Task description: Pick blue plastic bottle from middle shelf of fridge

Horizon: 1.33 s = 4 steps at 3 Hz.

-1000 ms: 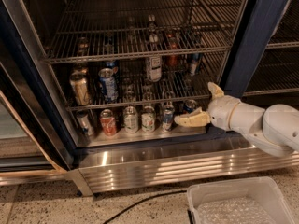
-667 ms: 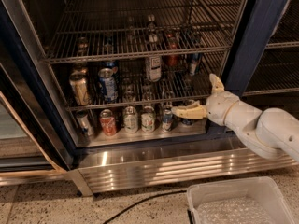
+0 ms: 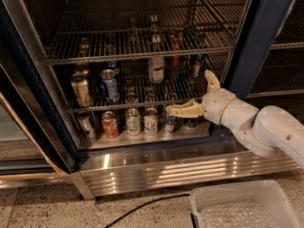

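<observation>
A: Where does the job stand?

B: At the reach, I judge. The fridge (image 3: 266, 42) is open and fills the camera view. Its middle shelf (image 3: 118, 106) is the wire rack across the centre, with cans and bottles standing on it.

A: And the arm?

B: The arm (image 3: 266, 127) enters from 4 o'clock. The gripper (image 3: 190, 93) sits at about 3 o'clock, at the front right end of that shelf. Its two fingers are spread wide, one pointing left and one pointing up, and there is nothing between them.

A: Where is the blue plastic bottle?

B: The blue plastic bottle (image 3: 156, 70) stands upright on the middle shelf, set back from the front edge, near centre. From the gripper it lies at roughly 10 o'clock, apart from it and not touched.

A: What does the next move call for?

B: I would say lifting a little and travelling in toward 10 o'clock, above the shelf's front wire. The fingers then have to come either side of the labelled body. A reddish-brown bottle (image 3: 175, 61) stands just at the target's 2 o'clock, so the approach must be narrow. Only then should the gripper close and draw the bottle out
</observation>
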{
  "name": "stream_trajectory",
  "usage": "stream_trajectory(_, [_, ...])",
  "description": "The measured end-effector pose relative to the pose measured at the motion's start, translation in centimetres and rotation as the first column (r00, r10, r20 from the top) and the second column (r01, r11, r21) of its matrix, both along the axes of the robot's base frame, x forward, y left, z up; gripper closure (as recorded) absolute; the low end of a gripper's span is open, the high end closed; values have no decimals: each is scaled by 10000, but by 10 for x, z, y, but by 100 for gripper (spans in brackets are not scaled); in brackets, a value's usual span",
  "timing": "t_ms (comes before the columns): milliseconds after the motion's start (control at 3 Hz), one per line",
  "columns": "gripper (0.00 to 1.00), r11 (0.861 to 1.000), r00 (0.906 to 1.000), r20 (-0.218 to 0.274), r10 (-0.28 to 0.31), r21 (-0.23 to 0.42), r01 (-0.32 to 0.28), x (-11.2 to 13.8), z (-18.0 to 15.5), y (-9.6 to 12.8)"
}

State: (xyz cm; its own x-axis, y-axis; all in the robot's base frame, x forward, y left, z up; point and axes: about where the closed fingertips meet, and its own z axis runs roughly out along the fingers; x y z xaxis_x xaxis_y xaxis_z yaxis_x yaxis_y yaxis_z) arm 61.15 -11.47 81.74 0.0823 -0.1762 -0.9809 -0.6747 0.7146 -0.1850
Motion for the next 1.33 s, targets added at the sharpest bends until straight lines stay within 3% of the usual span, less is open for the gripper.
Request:
stream_trajectory(333, [0,9998,9997,151,-213,66,212,14,-2,7])
stream_trajectory(1000, [0,9978,9980,348,-524,-396,538,62,-19,17])
stream_trajectory(1333, [0,9971,9978,573,-335,-662,372,88,-20,30])
